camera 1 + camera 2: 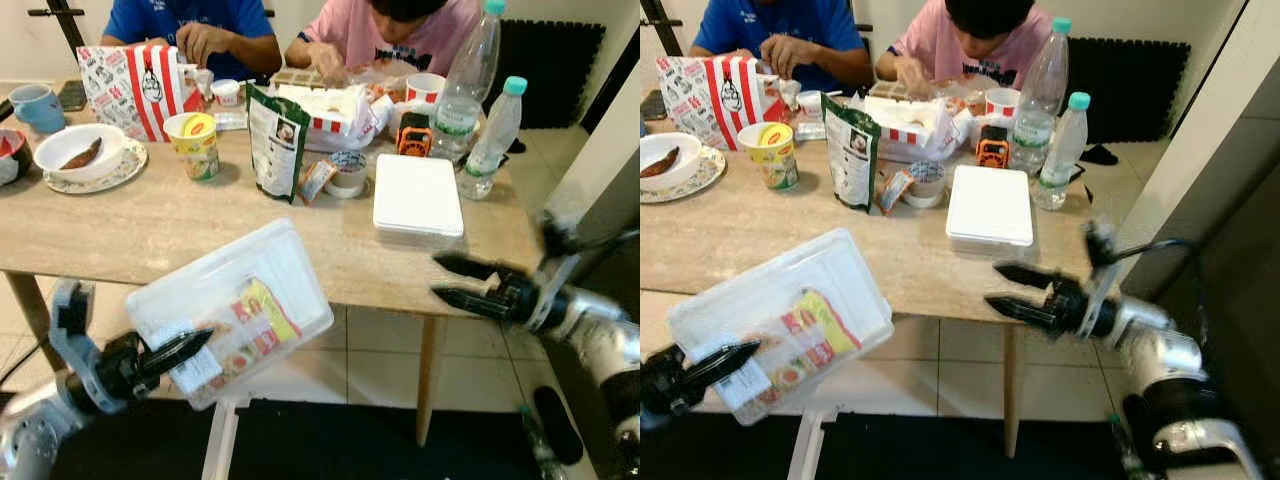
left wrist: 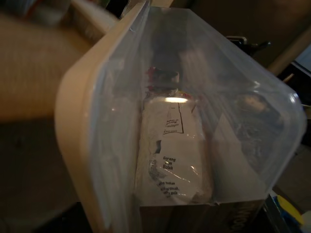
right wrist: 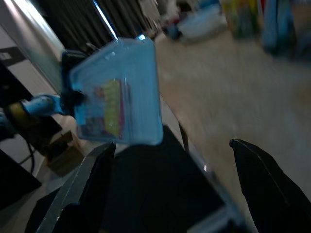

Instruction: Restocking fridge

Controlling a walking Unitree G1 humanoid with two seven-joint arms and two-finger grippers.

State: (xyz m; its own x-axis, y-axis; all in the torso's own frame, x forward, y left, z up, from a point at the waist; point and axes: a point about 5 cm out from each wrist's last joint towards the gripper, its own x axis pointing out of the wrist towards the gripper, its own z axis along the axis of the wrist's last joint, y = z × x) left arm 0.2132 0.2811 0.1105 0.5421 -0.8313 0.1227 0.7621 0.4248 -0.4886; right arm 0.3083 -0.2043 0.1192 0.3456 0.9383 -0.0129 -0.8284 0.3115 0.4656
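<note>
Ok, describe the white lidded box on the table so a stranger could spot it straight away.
Start at the long wooden table where two people sit eating. Go to its near edge on the robot's right, just in front of the two clear water bottles. There lies the white box: flat, square, plain and closed, the only item with no print or colour among the printed bags and cups.

A clear plastic container [image 2: 194, 121] holds a white printed packet [image 2: 170, 160] inside.

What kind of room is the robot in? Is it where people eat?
Probably a home dining area: a wooden table crowded with a bowl on a plate, water bottles and takeaway food bags, with two people eating on its far side.
</note>
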